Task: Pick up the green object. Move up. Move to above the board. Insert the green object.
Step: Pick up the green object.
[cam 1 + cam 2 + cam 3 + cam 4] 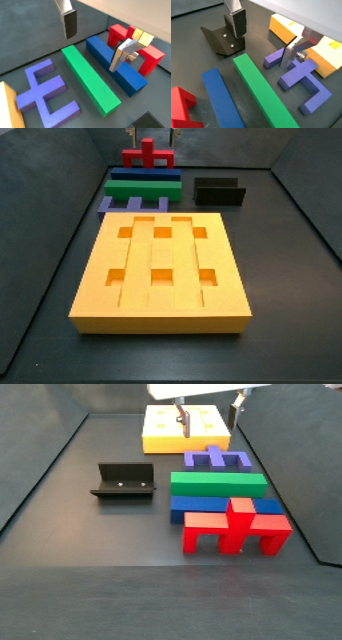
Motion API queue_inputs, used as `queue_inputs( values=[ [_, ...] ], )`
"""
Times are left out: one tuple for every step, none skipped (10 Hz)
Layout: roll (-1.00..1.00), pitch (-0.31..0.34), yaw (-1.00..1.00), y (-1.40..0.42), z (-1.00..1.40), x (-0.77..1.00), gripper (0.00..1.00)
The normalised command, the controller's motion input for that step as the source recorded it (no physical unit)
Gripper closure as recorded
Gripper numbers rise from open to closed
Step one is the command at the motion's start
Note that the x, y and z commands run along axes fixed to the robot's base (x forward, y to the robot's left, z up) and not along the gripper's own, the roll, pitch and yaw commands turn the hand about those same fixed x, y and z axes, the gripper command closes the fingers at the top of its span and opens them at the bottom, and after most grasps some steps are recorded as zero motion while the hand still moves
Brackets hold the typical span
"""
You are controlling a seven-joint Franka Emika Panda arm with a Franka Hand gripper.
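The gripper (211, 418), jaws wide and empty, hangs above the green object (219, 483) at frame centre; it probably should first turn about a quarter turn, then descend straight, straddling the bar's narrow width.

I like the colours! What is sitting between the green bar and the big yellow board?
The lavender comb-shaped piece lies between the green object and the board, shown in a side view. The gripper hangs open above them.
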Motion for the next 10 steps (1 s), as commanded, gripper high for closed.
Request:
queue_inputs(
  values=[
    [0.0,0.013,0.6,0.0,-0.04,0.12,0.0],
    [0.0,0.003,0.56,0.0,0.0,0.12,0.0],
    [0.0,0.0,0.61,0.0,0.0,0.07,0.0],
    [0.05,0.043,0.12,-0.2,-0.07,0.17,0.0],
    [-0.1,0.004,-0.31,0.0,-0.39,-0.16,0.0],
    [-0.15,-0.004,-0.79,0.0,-0.51,-0.32,0.0],
    [0.0,0.104,-1.0,0.0,-0.29,0.0,0.0],
    [0.0,0.101,-1.0,0.0,-0.29,0.0,0.0],
    [0.0,0.076,-1.0,0.0,-0.23,0.0,0.0],
    [0.0,0.044,-1.0,0.0,-0.15,0.0,0.0]
  ],
)
